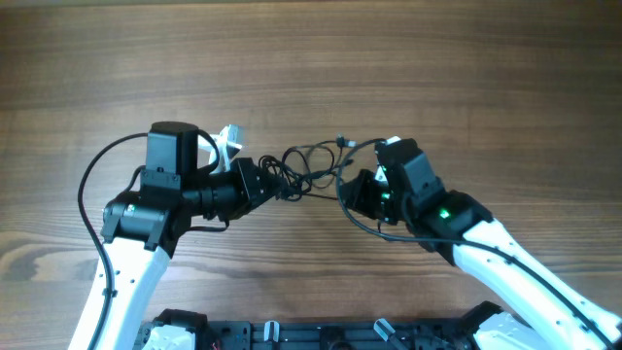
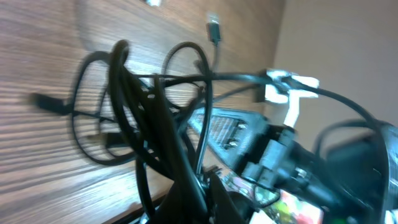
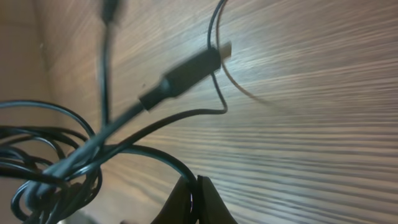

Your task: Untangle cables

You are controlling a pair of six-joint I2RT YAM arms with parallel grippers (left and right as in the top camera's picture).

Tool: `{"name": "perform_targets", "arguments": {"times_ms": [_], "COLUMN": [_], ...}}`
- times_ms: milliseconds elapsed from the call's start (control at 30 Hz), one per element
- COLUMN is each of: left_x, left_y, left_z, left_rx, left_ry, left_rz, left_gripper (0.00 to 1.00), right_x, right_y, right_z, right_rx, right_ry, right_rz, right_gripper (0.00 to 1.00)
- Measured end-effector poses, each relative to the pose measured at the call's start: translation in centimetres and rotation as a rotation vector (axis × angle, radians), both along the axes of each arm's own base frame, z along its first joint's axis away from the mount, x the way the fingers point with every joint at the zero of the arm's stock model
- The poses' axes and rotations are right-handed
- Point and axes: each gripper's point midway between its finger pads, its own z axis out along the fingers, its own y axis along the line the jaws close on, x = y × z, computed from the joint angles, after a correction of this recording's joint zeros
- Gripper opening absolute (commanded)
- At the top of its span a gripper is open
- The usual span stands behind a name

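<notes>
Two grippers, one knot: the cables (image 1: 313, 165) sit bunched in a messy tangle around the middle of the table (image 1: 311, 58), strung between the arms. The left gripper (image 1: 278, 188) is pinched tight on the tangle's left side, and its wrist cam shows a thick bunch of loops fanning out from the closed jaws. The right gripper (image 1: 354, 194) is clamped down too, on a single strand at the right side. A plug (image 3: 193, 67) hangs blurry over the wood there.
</notes>
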Motion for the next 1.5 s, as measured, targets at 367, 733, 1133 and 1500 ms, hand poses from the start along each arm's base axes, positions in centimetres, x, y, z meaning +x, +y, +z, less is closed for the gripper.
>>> {"name": "perform_targets", "arguments": {"times_ms": [367, 733, 1133, 1500], "left_x": [0.4, 0.7, 0.6, 0.5], "left_y": [3.3, 3.7, 2.1, 1.6], "left_z": [-2.4, -2.5, -1.1, -0.7], "left_rx": [0.185, 0.191, 0.141, 0.131], "left_ry": [0.035, 0.058, -0.075, -0.121], "left_rz": [0.13, 0.177, 0.018, -0.031], "left_gripper": [0.82, 0.81, 0.83, 0.85], "right_x": [1.0, 1.0, -2.0, -1.5], "right_y": [-6.0, 1.7, 4.9, 5.4], "right_z": [3.3, 14.8, 13.6, 14.2], "right_rx": [-0.124, 0.223, 0.299, 0.368], "right_ry": [-0.203, -0.709, -0.742, -0.701], "right_rz": [-0.188, 0.247, 0.577, 0.536], "right_gripper": [0.05, 0.05, 0.04, 0.04]}}
